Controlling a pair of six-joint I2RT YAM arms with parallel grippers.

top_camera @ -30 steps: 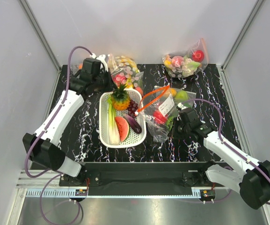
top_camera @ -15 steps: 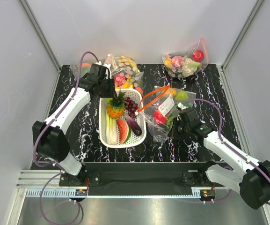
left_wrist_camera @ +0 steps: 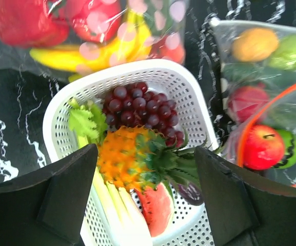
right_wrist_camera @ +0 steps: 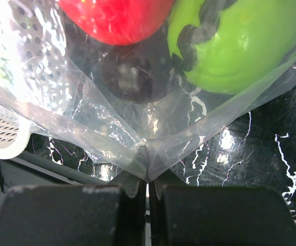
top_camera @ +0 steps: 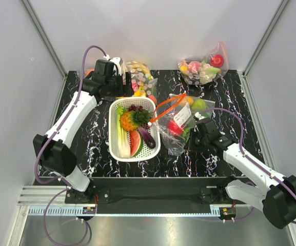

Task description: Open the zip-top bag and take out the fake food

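Released, the pineapple [left_wrist_camera: 124, 159] is now lying in the basket [top_camera: 137, 157], the left pincer [left_wrist_camera: 145, 154] hanging wide open above its 12 o'clock rim. At the basket's 3 o'clock, the right pincer [right_wrist_camera: 148, 189] is pinching a corner of the zip-top bag [right_wrist_camera: 137, 133], likely anchoring it for further emptying.

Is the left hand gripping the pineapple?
No, the left hand is open, its fingers wide apart over the pineapple, which lies in the white basket.

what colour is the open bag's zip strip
Orange-red zip strip, clearest in the top external view.
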